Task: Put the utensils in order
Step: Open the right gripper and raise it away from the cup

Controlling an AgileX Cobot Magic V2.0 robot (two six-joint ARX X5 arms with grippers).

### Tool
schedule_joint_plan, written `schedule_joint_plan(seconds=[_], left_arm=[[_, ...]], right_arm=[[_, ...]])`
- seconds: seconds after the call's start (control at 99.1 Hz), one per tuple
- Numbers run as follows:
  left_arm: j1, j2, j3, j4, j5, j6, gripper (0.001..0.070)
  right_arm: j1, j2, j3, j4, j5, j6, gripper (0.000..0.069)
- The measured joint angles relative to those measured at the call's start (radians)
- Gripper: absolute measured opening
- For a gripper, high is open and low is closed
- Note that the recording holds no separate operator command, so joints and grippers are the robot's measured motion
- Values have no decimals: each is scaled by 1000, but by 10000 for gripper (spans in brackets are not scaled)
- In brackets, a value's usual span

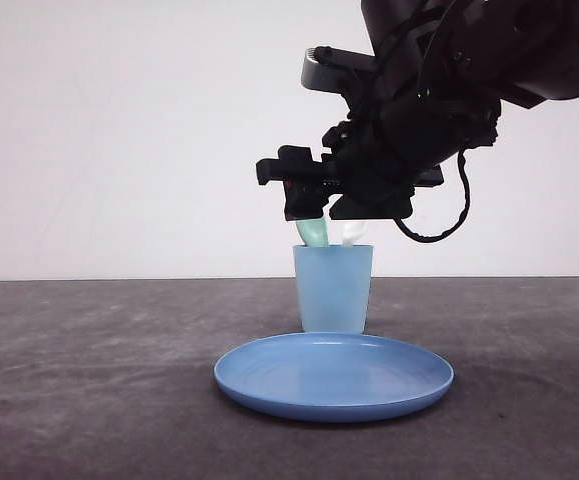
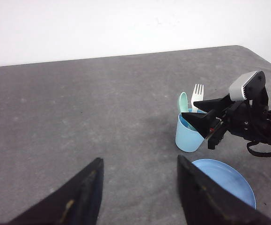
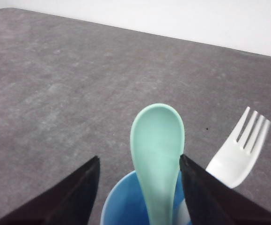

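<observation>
A mint-green spoon [image 3: 157,140] and a white fork [image 3: 240,150] stand handle-down in the light blue cup [image 3: 121,206], bowl and tines up. My right gripper [image 3: 139,156] hovers just above the cup's rim, open, its fingers either side of the spoon; the spoon's edge lies close to one finger. From the front the spoon [image 1: 312,232] and fork [image 1: 353,233] poke out of the cup [image 1: 333,288] under the right gripper [image 1: 319,205]. My left gripper [image 2: 140,159] is open over bare table, off to the side of the cup [image 2: 187,138].
A round blue plate [image 1: 334,375] lies on the dark grey table just in front of the cup, nearly touching it. The plate [image 2: 229,180] sits much lower than the left fingers. The right arm's black body and cable hang above the cup.
</observation>
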State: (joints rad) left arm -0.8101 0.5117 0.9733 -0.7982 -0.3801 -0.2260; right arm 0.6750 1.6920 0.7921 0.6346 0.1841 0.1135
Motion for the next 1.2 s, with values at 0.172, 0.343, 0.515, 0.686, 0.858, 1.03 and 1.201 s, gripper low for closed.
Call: schedule_joint_plan(seconds=[0.172,0.343,0.515,0.686,0.858,1.03,1.201], left_arm=[[0,0,0,0,0,-10,298],[0,0,0,1,0,-14,298],[0,0,0,1,0,-23,298],[0,0,0,1,0,-26,298],[0,0,0,1,0,-26,298],[0,0,0,0,0,-26,298],[0,0,0,0,0,-27,298]], right_arm=[[5,-103,0,-50,0,-2,342],[18,-289,0,-217,0,-27,342],[43,-487,0,-419,0,-75,415],[46,-639,0,-571,0,-77,633],[53,-702,0,-723,-25,-46,681],[58,-709,0,-846,-34,8,682],[88,-709,-30,-785,-5,27,682]])
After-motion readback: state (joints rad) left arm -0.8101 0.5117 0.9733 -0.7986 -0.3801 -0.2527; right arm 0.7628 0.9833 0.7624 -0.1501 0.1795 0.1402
